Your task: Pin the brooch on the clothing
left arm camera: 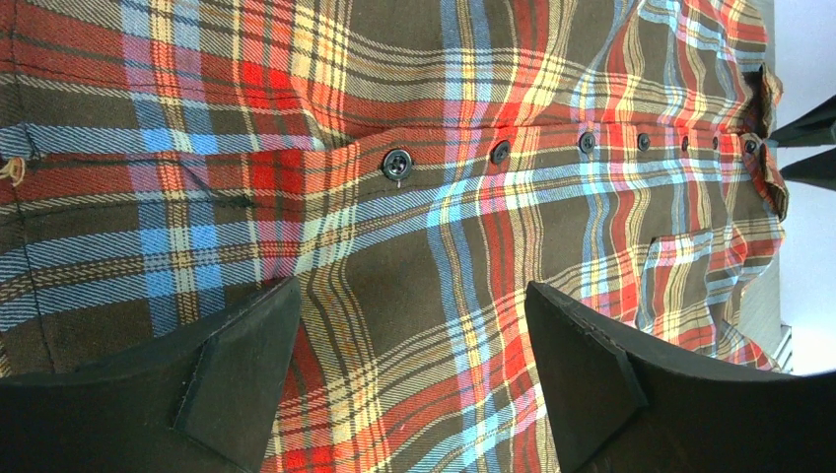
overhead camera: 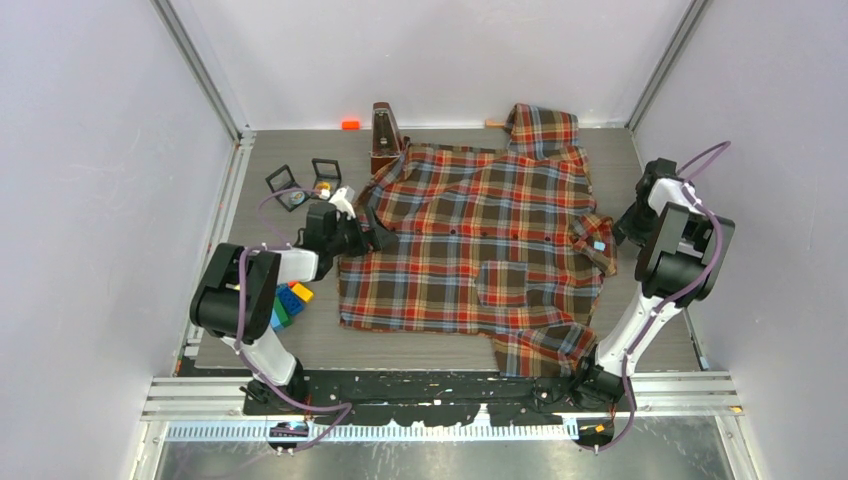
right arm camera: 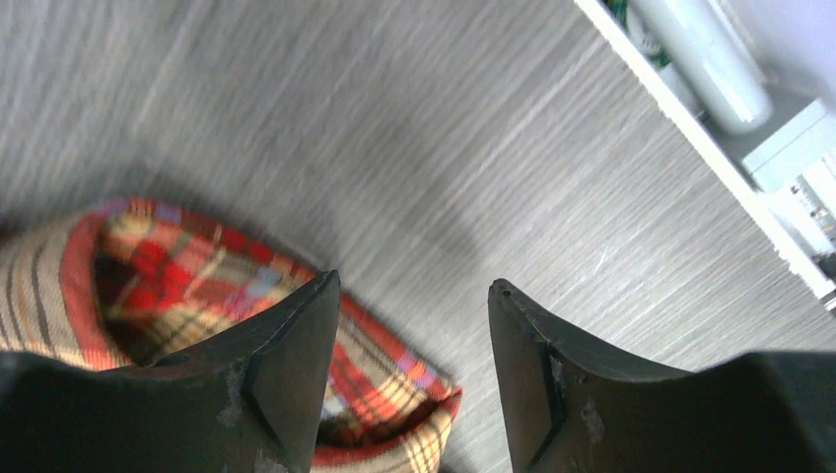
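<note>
The plaid shirt point(overhead camera: 470, 240) lies spread flat on the grey surface point(overhead camera: 420, 345) between the two arms, collar towards the right claw. The left claw point(overhead camera: 378, 238) sits at the shirt's edge with its jaws spread wide and nothing pinched between them. From its wrist camera the checked cloth fills the gap between its fingers point(left arm camera: 237, 345), and the row of dark buttons point(left arm camera: 397, 164) runs across the view towards the right claw. The right claw point(overhead camera: 618, 232) is at the opposite edge of the shirt, beside the collar, and is also open and empty. Its wrist view shows the collar under and behind its left finger point(right arm camera: 296, 355), with bare surface ahead of it. Behind the left claw lie coloured toy bricks point(overhead camera: 288, 303); beyond it stand black frames point(overhead camera: 283, 182) and a wooden metronome point(overhead camera: 384, 135).
</note>
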`<state>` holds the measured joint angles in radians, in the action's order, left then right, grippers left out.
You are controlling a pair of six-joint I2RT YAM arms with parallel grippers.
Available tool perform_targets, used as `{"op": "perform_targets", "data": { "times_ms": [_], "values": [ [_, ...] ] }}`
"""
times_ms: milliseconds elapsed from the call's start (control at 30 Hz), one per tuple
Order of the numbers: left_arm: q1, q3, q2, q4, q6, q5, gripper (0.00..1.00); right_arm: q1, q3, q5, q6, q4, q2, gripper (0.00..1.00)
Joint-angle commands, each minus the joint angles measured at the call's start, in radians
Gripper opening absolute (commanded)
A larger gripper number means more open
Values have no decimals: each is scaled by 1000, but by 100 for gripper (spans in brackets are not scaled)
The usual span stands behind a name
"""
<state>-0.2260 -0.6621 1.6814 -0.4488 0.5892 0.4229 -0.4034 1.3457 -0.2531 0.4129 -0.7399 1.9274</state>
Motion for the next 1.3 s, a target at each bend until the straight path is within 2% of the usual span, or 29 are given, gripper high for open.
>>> {"op": "perform_targets", "data": {
  "times_ms": [0, 67, 267, 433, 567, 667, 733, 933, 1267],
  "values": [
    [13, 53, -11, 155, -45, -59, 88, -6, 99, -51, -33, -12, 43, 61],
    [13, 40, -39, 174, -51, -36, 88, -6, 116, -14, -37, -16, 30, 62],
    [0, -38, -196, 319, -77, -35, 90, -4, 89, 134, -14, -30, -103, 71],
    [-71, -93, -306, 417, -122, -82, 91, 76, 24, 228, 3, -27, -215, 73],
    [-136, -58, -314, 371, -72, -62, 91, 172, -24, 275, 28, 5, -237, 65],
    [-171, -6, -301, 317, -29, -56, 91, 191, -69, 367, 59, 43, -214, 48],
    [-183, 33, -293, 277, 2, -37, 91, 192, -95, 404, 72, 63, -192, 43],
    [-196, 167, -307, 214, 47, -48, 91, 162, -168, 406, 109, 95, -126, 40],
    [-203, 314, -452, 313, 80, -69, 91, 32, -256, 381, 108, 120, -103, 38]
  ]
}}
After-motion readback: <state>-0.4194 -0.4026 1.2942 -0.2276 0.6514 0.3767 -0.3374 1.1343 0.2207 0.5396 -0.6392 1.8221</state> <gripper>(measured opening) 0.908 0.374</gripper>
